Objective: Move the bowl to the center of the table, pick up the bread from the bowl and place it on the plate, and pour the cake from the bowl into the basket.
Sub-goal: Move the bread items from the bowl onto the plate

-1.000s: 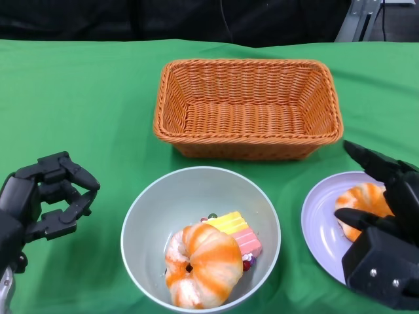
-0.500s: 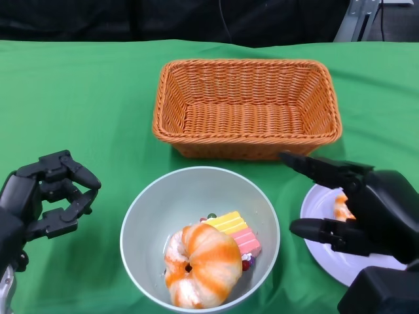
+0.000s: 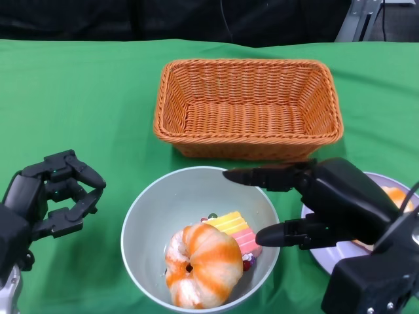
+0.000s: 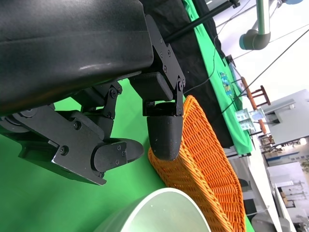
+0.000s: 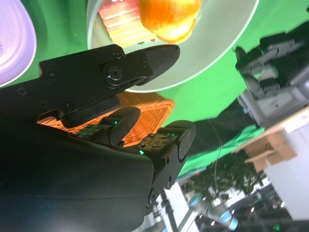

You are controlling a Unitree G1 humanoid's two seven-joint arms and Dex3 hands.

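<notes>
The grey bowl [image 3: 141,226] stands at the near middle of the green table, holding an orange-and-white ring bread [image 3: 200,265] and a yellow-and-pink striped cake [image 3: 237,232]. My right hand [image 3: 324,203] hovers at the bowl's right rim with fingers spread apart and nothing in them; one finger reaches over the far rim. Behind that hand lies the lilac plate [image 3: 321,252], with another bread [image 3: 397,195] on it. My left hand [image 3: 49,203] hangs left of the bowl, apart from it, fingers half bent and empty. In the right wrist view the bowl [image 5: 212,43], bread [image 5: 169,14] and cake [image 5: 118,19] show beyond my fingers.
An orange wicker basket [image 3: 249,140] with nothing in it stands behind the bowl, also seen in the left wrist view as the basket [image 4: 203,159]. Green cloth covers the table; a dark backdrop runs along the far edge.
My right hand has moved left from over the plate to the bowl's right rim, hiding most of the bread on the plate. The left hand has barely shifted.
</notes>
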